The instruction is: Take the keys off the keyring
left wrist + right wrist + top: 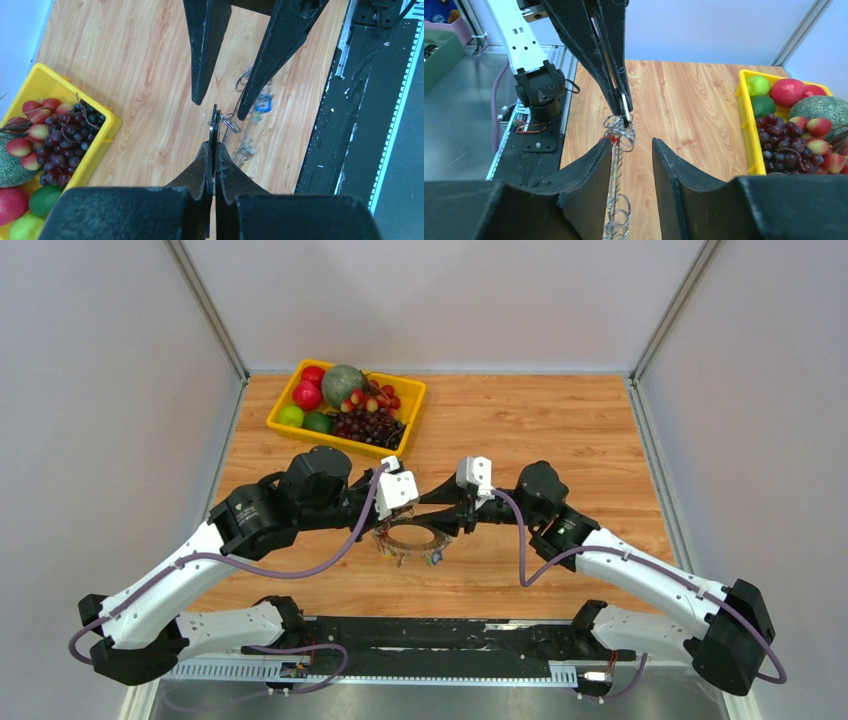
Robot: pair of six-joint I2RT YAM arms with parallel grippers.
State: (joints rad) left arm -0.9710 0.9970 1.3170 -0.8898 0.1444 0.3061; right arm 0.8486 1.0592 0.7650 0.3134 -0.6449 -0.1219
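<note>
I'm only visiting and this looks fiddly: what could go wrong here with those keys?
1. The left claw pinches the large silvery metal keyring only by its thin edge; it might slip or twist out.
2. The open right claw straddles the small silvery split rings; closing, it could grab several, or miss the colour-headed metal keys altogether.

Lab: white-panelled enclosure (440,300), wooden table (560,420).

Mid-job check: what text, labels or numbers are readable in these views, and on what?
None readable in any view.
The blue key head is too blurred to show any marking.
The white strip at the near edge shows only tick marks, no legible numbers.
</note>
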